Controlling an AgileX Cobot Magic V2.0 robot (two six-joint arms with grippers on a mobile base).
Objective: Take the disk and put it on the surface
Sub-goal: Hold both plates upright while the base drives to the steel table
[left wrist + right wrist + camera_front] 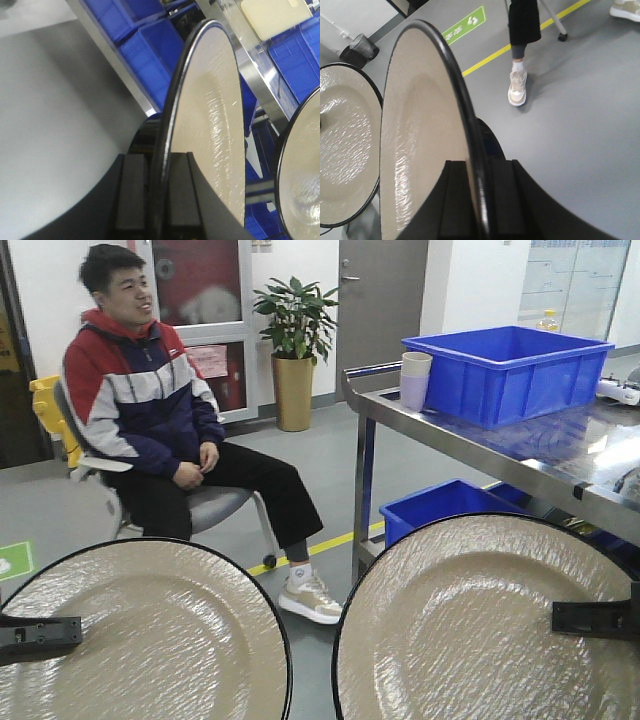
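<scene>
**Steadily: two disks clamped on edge, set-down not yet done**

The left gripper (158,185) pinches the rim of the left disk (150,640), and the right gripper (479,190) pinches the right disk (460,630). Both disks stand upright side by side, near each other but apart, over the floor (330,470). No dark taped surface shows in any view. By the look of it, each wrist should roll its disk flat, keep the rims from clashing, and let go only once the underside rests.

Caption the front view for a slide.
Left gripper holds left disk, right gripper holds right disk; seated man, steel table behind.
</scene>
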